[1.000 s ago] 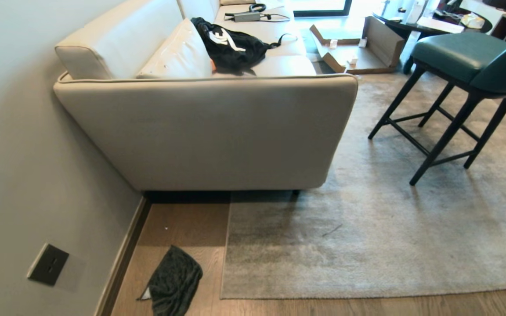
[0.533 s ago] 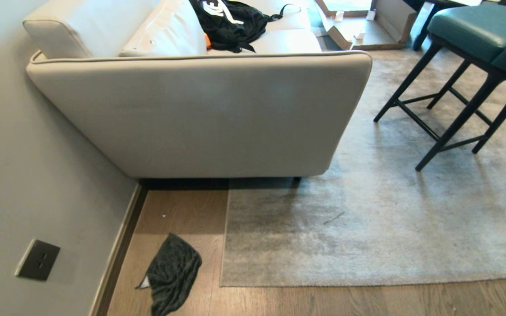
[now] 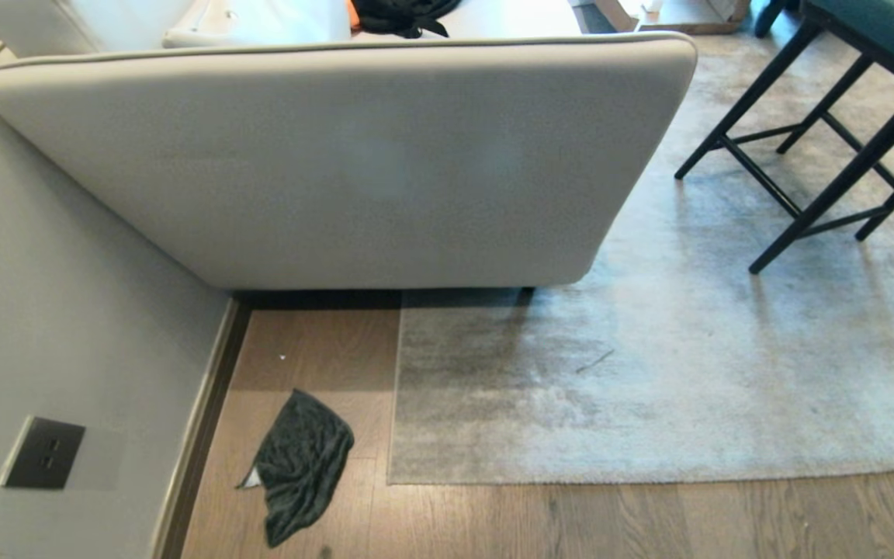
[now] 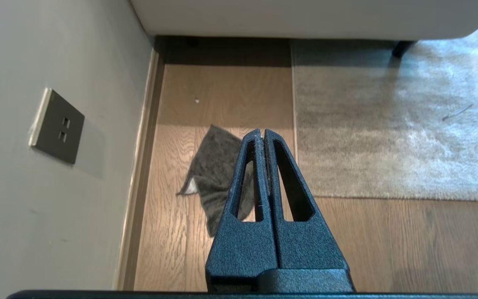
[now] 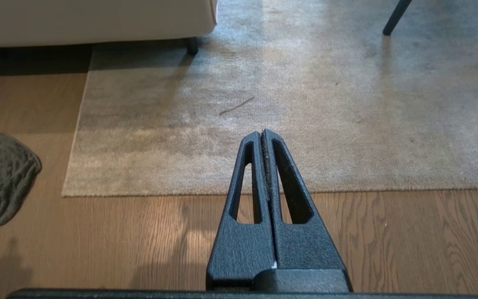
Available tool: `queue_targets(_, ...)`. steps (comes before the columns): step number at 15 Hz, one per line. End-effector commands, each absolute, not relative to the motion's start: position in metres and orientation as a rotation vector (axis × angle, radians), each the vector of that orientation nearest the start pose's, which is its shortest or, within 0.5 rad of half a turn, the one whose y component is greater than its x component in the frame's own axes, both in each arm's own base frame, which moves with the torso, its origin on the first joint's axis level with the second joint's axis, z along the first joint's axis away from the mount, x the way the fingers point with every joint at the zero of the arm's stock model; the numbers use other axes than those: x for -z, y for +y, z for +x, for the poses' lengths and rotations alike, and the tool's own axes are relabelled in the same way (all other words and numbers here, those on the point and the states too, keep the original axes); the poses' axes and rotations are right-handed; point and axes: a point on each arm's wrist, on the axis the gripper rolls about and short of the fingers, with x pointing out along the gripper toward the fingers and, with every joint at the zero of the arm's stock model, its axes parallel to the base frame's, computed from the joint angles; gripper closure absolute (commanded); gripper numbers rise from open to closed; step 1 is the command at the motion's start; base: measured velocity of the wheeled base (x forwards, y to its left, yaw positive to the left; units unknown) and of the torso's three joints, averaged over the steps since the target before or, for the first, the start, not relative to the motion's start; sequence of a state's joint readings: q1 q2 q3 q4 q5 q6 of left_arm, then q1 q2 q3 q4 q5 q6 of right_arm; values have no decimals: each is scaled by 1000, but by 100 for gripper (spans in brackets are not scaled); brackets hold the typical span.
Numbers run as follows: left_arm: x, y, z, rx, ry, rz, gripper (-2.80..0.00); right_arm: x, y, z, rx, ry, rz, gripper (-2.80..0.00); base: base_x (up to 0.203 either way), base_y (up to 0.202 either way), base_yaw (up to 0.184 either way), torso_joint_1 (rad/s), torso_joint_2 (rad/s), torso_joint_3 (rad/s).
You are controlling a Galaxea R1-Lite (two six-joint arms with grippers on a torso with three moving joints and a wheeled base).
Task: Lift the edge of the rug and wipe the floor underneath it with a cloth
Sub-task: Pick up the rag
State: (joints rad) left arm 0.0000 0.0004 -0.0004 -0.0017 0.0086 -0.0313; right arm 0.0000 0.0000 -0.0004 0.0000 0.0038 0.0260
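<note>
With both grippers (left gripper (image 4: pixel 262 133), right gripper (image 5: pixel 262 133)) closed and empty, you risk nudging the lower-left cloth (image 3: pixel 301 475) without grasping it.

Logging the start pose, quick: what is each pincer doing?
Left pincer: shut, holding nothing.
Right pincer: shut, holding nothing.

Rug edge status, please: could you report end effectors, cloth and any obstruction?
Left end effector and right end effector shut, empty. Rug edge flat; cloth beside it on floor. Sofa sits on far rug end.
</note>
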Motion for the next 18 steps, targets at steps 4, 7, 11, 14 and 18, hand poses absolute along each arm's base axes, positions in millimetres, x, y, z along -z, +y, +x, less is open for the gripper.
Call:
queue_targets(4,-76,0,-23,-9,-4,-32,0,-75,0,-23,-5,0,26,0,0,0,0,1,4,-198)
queue_targets(7,-76,0,-23,-9,-4,-34,0,-76,0,-23,-5,0,26,0,0,0,0,6,6,-199)
queue_targets(11,-76,0,-23,-9,-3,-34,0,-76,0,-23,-5,-1,26,0,0,0,0,1,3,-200)
queue_targets(14,-76,0,-23,-9,-3,-34,0,-75,0,-23,-5,0,26,0,0,0,0,2,-2,-186)
queue_targets(18,-76,0,-23,-9,-4,-35,0,-75,0,-23,-5,0,26,0,0,0,0,1,2,-194)
